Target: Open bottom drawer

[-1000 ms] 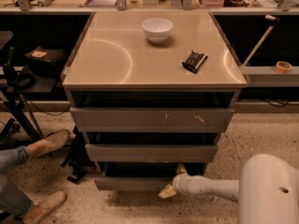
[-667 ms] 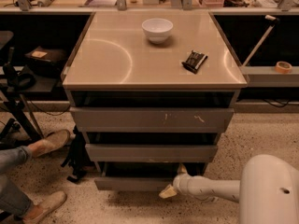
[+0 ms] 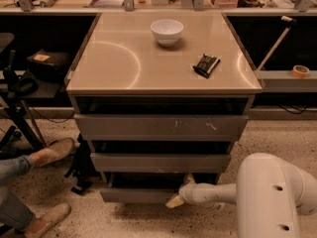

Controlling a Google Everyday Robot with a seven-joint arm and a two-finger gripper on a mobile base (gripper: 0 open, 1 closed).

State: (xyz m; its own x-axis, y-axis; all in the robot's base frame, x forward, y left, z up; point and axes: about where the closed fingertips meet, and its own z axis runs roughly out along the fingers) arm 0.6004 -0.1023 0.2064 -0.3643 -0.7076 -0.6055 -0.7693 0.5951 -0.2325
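— Where is the bottom drawer (image 3: pixel 133 196) being shown?
— Lowest in the cabinet (image 3: pixel 124 78), its plain front being seen slightly further out than the middle drawer (image 3: pixel 158 162).
— And the gripper (image 3: pixel 179 191)?
— It is being held at that front's right end. Nothing is being clamped.

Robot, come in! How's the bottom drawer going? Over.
Gripper low, at the bottom drawer front, right end. Drawer sticks out slightly. Person's shoes off left, apart from it.
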